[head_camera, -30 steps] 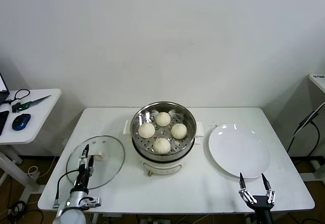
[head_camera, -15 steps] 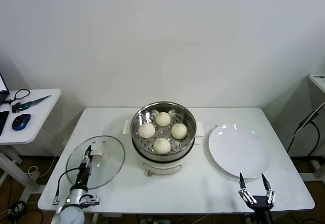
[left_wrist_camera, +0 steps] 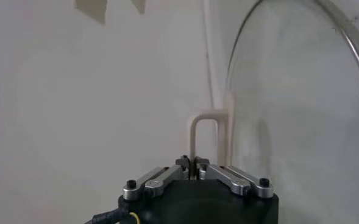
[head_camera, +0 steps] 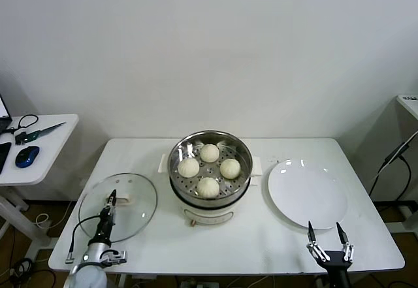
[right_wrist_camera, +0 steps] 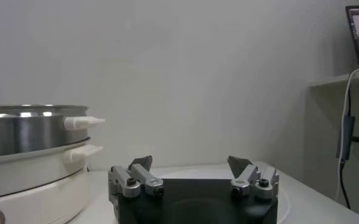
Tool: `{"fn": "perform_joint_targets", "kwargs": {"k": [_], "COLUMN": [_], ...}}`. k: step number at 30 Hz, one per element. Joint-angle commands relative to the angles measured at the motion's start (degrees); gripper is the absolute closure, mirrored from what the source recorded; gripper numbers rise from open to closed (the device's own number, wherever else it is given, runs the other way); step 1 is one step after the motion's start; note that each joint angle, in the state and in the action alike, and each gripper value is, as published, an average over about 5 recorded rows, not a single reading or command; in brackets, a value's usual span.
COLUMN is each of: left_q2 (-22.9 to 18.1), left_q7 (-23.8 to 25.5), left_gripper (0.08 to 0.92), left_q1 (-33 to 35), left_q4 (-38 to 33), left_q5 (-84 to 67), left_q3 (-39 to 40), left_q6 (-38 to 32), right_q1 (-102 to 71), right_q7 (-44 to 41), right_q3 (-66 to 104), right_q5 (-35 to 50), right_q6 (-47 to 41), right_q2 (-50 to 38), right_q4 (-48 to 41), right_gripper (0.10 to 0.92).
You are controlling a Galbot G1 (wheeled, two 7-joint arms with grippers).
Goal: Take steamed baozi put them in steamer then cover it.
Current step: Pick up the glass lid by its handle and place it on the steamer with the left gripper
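Note:
Four cream-white baozi (head_camera: 208,187) lie on the perforated tray inside the shiny steel steamer (head_camera: 243,183) at the table's middle. The steamer also shows in the right wrist view (right_wrist_camera: 27,131). The clear glass cover (head_camera: 134,219) is at the front left of the table, apart from the steamer. My left gripper (head_camera: 111,200) is shut on the cover's white handle (left_wrist_camera: 203,131). In the left wrist view the left gripper (left_wrist_camera: 194,161) pinches the handle's loop, and the cover's metal rim (left_wrist_camera: 350,42) curves beyond. My right gripper (head_camera: 324,232) is open and empty near the table's front edge; it also shows in the right wrist view (right_wrist_camera: 191,163).
A flat white plate (head_camera: 307,193) lies right of the steamer, just beyond my right gripper. A side table (head_camera: 39,151) with a mouse and cables stands at the far left. The white table's front edge (head_camera: 261,265) runs close to both grippers.
The cover, held by my left gripper, has shifted a little to the left. The right arm has not moved.

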Motion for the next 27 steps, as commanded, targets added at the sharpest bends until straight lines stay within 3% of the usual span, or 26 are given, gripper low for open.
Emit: {"fn": "perform_joint_targets", "kwargs": {"k": [1, 6, 15, 20, 27], "left_q2": [-0.68, 1.32, 10.31, 15.34, 20.34], "left_q7": [-1.06, 2.59, 14.23, 20.63, 26.98], "left_gripper": [0.861, 0.861, 0.861, 0.861, 0.861], "left_q1": [-0.99, 0.90, 4.51, 5.07, 1.13], "left_q4": [1.17, -8.37, -28.14, -37.23, -44.45], "left_q5": [1.22, -6.51, -23.23, -24.60, -22.29], "left_q3": [-0.20, 0.23, 0.82, 0.92, 6.21], "left_q6": [-0.77, 1.29, 12.17, 18.49, 26.68], "right_q1": [-0.14, -0.25, -0.37, -0.39, 0.11], "right_q7": [-0.10, -0.11, -0.13, -0.04, 0.88], "right_q3": [-0.07, -0.35, -0.86, -1.05, -1.40], "right_q5": [-0.30, -0.57, -1.16, -1.58, -3.54], "right_q6": [-0.10, -0.04, -0.01, -0.07, -0.97], "right_q2": [-0.02, -0.09, 0.00, -0.11, 0.06], "right_q4": [0.13, -0.10, 0.35, 0.56, 0.72], "right_gripper": [0.203, 0.203, 0.203, 0.203, 0.203]}}
